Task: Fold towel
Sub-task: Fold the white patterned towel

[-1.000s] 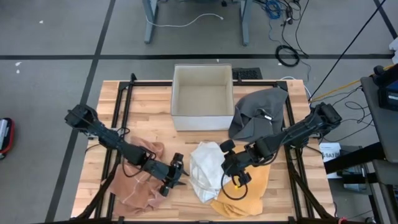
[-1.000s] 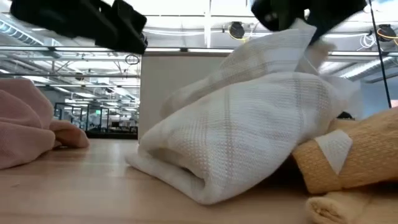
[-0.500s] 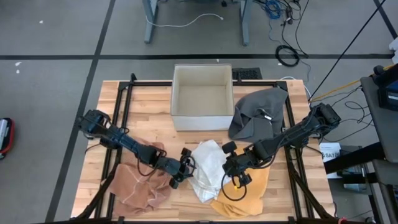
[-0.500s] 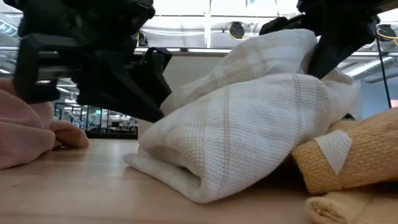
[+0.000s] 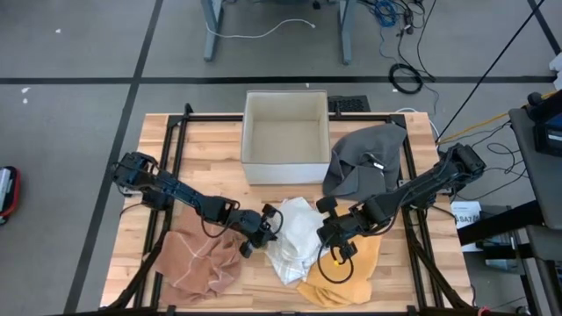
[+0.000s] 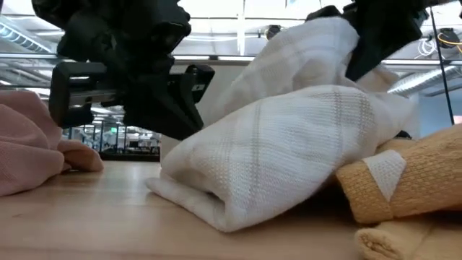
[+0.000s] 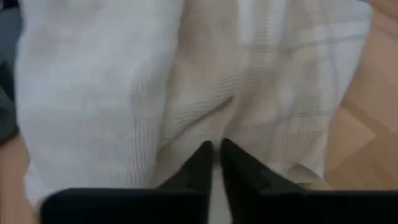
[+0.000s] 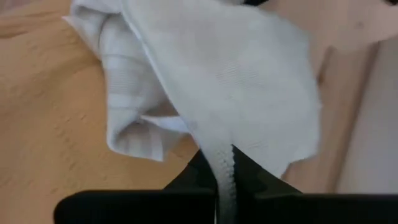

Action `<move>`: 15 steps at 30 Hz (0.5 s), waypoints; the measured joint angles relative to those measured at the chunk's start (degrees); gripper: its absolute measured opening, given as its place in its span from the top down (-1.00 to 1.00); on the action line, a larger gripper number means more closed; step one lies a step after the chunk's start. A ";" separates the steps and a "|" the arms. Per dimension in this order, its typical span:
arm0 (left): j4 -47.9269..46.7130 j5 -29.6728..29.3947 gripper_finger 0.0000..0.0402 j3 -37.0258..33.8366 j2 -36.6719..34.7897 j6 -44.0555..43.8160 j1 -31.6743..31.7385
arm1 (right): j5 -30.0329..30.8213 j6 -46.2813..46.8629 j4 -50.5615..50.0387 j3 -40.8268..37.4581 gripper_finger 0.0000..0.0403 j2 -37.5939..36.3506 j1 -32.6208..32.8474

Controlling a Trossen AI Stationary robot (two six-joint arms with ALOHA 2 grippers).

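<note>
White waffle-weave towel (image 5: 294,235), crumpled, is pinched by left gripper (image 5: 266,221) and right gripper (image 5: 323,230).

A white open box (image 5: 285,136) sits on the wooden table (image 5: 206,149). Grey cloth (image 5: 364,158), pink cloth (image 5: 198,259) and yellow cloth (image 5: 351,272) lie nearby.

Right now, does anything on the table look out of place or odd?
Nothing looks damaged or spilled. The white towel lies bunched, with the left hand and right hand pinching its two sides. A yellow towel, pink towel and grey cloth lie crumpled too; the grey one lies beside the box.
</note>
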 joint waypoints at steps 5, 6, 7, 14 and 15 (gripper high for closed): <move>-5.27 -1.05 0.98 4.54 -1.42 5.72 0.44 | 3.37 0.04 -4.21 2.13 1.00 -3.59 0.00; -7.54 -2.15 0.99 5.93 -2.16 6.98 0.44 | 3.41 0.26 -5.22 2.54 1.00 -4.52 0.00; -10.46 -3.50 0.99 7.28 -2.93 8.08 0.40 | 3.48 0.64 -6.25 3.01 1.00 -5.46 -0.01; -31.36 -14.78 0.99 18.53 -11.04 12.14 -0.21 | 2.68 6.55 -11.48 3.72 0.95 -12.47 -0.02; -33.03 -16.20 0.99 19.85 -12.19 12.82 -0.43 | 1.70 7.12 -11.92 3.70 0.92 -12.99 0.00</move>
